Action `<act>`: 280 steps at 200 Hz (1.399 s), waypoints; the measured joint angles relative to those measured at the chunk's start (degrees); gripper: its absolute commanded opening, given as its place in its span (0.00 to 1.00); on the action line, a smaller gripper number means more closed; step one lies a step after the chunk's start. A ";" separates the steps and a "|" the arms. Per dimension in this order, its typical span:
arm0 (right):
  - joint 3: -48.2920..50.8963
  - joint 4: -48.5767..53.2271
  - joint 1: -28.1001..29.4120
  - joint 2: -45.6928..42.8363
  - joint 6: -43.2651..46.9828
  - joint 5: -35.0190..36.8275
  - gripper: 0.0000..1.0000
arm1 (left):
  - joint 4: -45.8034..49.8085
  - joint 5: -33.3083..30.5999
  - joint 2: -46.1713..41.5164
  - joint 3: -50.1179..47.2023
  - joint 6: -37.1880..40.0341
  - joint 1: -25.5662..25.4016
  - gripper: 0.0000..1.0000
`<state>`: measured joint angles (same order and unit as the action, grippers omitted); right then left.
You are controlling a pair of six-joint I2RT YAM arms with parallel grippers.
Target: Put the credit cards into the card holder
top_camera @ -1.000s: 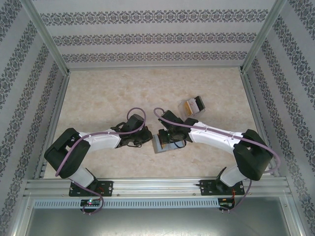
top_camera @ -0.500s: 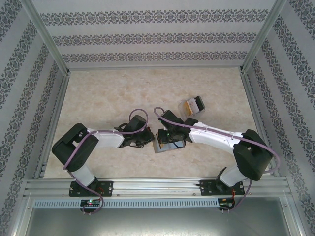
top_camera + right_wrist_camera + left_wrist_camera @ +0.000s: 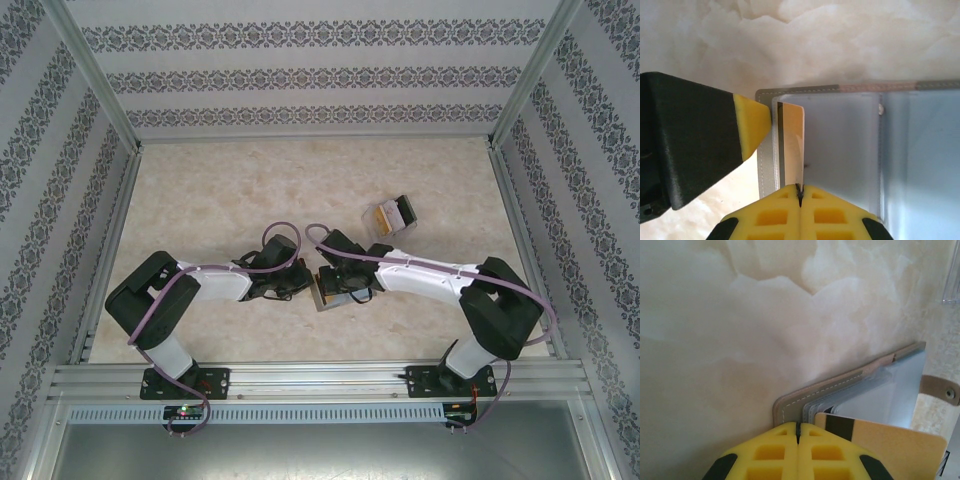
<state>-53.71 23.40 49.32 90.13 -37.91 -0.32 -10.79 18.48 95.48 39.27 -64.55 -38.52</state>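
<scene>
Overhead, marbled table [image 3: 200,200], patterned walls [image 3: 300,80] — left fingers [image 3: 772,457] closed, empty; right fingers [image 3: 772,220] pinching tan card [image 3: 792,145].

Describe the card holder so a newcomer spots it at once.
On the marble table, look between the left gripper and right gripper. The card holder lies open there: flat, grey, stitched edge, unlike the small clear box farther back.
</scene>
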 measured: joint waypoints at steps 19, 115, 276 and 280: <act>0.24 1.49 0.39 -1.79 0.94 2.78 0.01 | 0.00 -0.17 0.00 0.00 0.00 0.00 0.00; 1.73 6.21 -5.99 -5.16 6.34 7.76 0.02 | 0.00 -0.28 0.11 0.00 0.44 0.00 0.00; -0.87 4.66 -5.84 -10.47 10.47 -5.38 0.00 | 2.16 -0.07 0.63 1.53 1.77 0.00 0.00; -0.85 4.20 -5.22 -9.55 10.03 -5.60 0.00 | 2.19 -0.07 0.63 1.55 1.77 0.00 0.00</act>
<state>-54.57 27.59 44.10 80.58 -27.88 -5.91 -8.60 18.41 96.12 40.82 -62.78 -38.52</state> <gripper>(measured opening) 0.046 0.051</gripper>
